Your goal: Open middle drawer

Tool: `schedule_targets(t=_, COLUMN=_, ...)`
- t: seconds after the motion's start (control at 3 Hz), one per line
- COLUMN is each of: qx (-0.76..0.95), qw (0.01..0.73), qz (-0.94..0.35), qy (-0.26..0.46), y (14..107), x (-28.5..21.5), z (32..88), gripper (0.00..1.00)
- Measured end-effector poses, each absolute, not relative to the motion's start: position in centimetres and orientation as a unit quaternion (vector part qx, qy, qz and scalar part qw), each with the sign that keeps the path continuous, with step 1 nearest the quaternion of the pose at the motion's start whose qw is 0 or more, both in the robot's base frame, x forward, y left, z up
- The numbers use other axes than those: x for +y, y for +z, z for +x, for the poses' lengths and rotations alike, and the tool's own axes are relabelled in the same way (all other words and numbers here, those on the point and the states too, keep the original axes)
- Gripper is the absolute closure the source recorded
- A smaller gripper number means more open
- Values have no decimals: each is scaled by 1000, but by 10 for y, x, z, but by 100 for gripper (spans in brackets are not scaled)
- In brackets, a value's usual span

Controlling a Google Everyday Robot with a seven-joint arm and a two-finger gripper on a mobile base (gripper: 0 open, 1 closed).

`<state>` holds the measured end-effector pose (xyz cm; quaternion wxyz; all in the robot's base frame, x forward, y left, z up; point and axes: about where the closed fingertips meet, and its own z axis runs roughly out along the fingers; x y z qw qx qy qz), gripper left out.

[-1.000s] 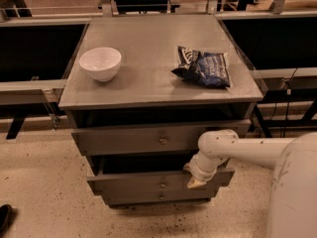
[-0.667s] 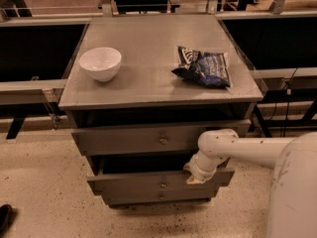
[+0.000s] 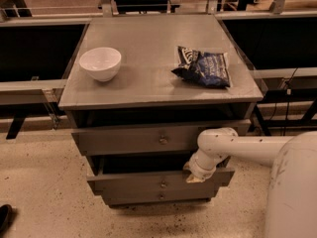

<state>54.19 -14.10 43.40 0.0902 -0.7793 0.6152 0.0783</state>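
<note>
**Middle drawer (image 3: 133, 181) stands partly out, hand at its right end**

Its grey flat front sits forward of the cabinet, with a dark gap open above its top edge. A small round brass-coloured knob (image 3: 162, 184) marks the centre of the front. It lies between the top drawer (image 3: 124, 141), whose wider and taller front also juts a little from the frame, and the bottom drawer (image 3: 133, 198), the narrowest of the three, just beneath it.

The hand (image 3: 194, 177) is at the upper right part of the front, well to the right of the knob, touching or just above the top edge. It is shut; whether it is clamped on the edge cannot be told. The white arm (image 3: 247, 148) reaches in from the right, bends down at a rounded joint and ends there; the robot's pale body (image 3: 292, 192) fills the lower right corner.

On the grey surface (image 3: 148, 43) of the cabinet, a white bowl (image 3: 100, 63) stands upright at the left and a dark blue snack bag (image 3: 204, 68) lies flat at the right, well apart. The cabinet stands on a speckled floor (image 3: 39, 192).
</note>
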Motion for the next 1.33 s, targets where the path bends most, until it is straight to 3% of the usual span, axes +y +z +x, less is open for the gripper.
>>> schedule_targets(t=1.33, qx=615, qw=90, qz=-779, qy=78, y=435, x=-140, z=549, gripper=100)
